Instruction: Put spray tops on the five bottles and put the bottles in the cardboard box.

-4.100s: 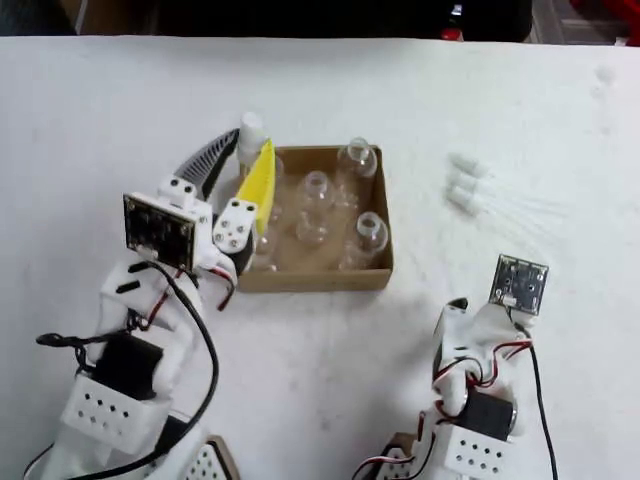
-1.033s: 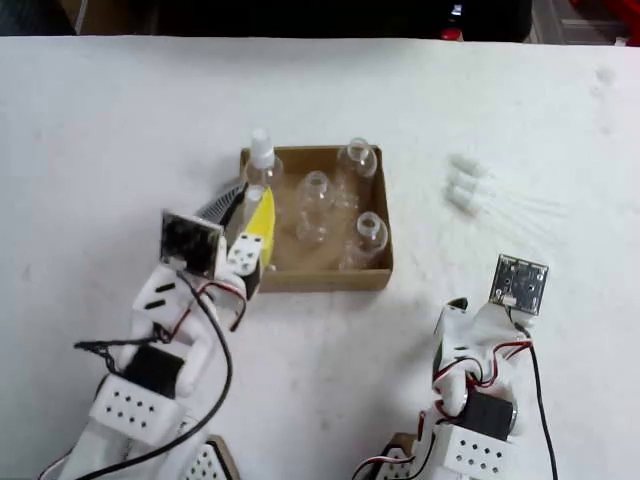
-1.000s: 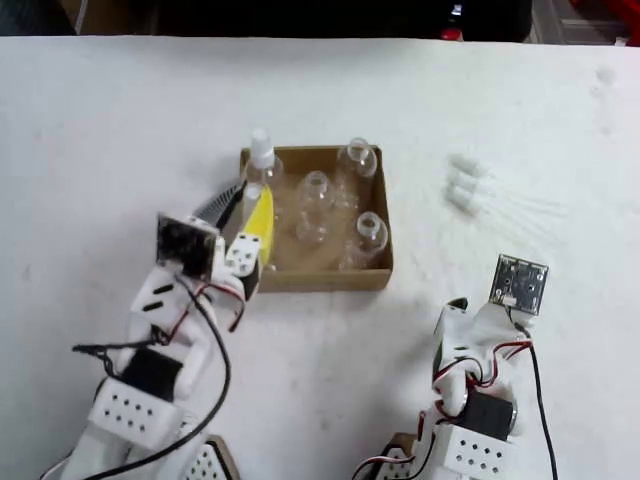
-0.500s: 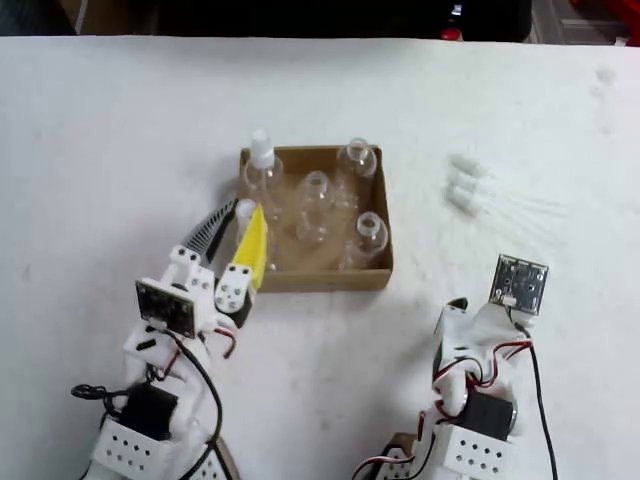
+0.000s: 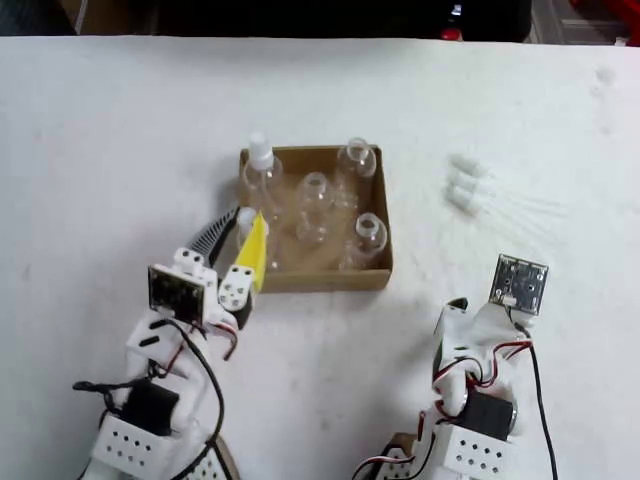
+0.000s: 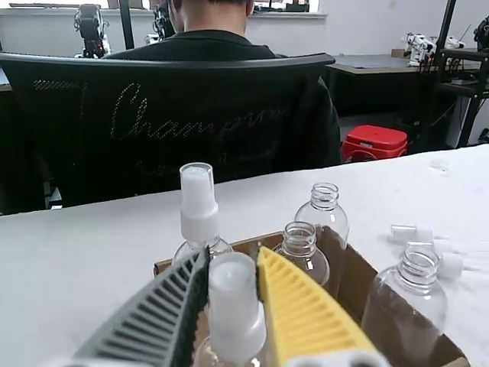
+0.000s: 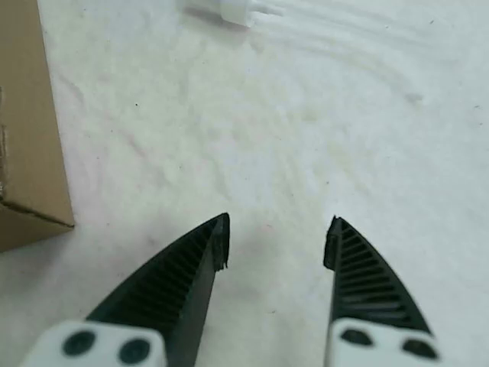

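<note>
The cardboard box (image 5: 322,278) sits mid-table. A bottle with a spray top (image 5: 260,160) stands free in its far-left corner, and three clear bottles without tops (image 5: 357,157) (image 5: 314,190) (image 5: 370,232) stand beside it. At the box's near-left side my left gripper (image 5: 245,216) is shut on the white spray top of a fifth bottle (image 6: 231,306), with the grey and yellow fingers pressed against either side. Three loose spray tops (image 5: 463,183) lie on the table right of the box. My right gripper (image 7: 276,233) hangs open over bare table.
The box's corner (image 7: 30,115) is close to my right gripper, and one loose spray top (image 7: 229,11) lies beyond it. A chair and a seated person (image 6: 214,69) are behind the table's far edge. The table (image 5: 120,130) is bare left of the box.
My left arm has drawn back toward the near edge with the capped bottle between its fingers. The bottle it held four seconds ago now stands free in the far-left corner. The right arm is still.
</note>
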You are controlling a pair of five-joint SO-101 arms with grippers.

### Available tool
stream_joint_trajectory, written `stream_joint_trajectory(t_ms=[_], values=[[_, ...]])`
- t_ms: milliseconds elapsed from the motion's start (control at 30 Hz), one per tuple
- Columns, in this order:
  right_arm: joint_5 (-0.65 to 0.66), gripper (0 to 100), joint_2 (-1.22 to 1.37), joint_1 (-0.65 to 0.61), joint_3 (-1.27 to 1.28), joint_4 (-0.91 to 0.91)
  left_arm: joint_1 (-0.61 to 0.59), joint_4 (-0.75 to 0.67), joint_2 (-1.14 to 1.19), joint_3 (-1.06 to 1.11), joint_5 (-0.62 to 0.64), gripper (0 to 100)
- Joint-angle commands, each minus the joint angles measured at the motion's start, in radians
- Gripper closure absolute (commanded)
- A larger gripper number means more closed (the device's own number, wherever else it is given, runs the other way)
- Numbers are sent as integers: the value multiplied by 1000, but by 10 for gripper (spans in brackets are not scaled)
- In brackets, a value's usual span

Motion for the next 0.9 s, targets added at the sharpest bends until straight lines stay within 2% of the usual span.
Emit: stream_joint_trajectory(t_ms=[0, 233, 367, 433, 500, 867], values=[[-2, 814, -4, 15, 8, 8, 12, -17, 38, 12, -6, 972], [-2, 814, -4, 15, 8, 8, 8, -14, 38, 12, -6, 958], [-2, 814, -4, 15, 8, 8, 2, -9, 38, 12, -2, 805], [-2, 814, -4, 15, 8, 8, 2, 17, 38, 12, 51, 762], [-2, 814, -4, 15, 8, 8, 2, 25, 38, 6, 94, 768], [-2, 814, -4, 15, 8, 8, 1, 25, 38, 5, 94, 775]])
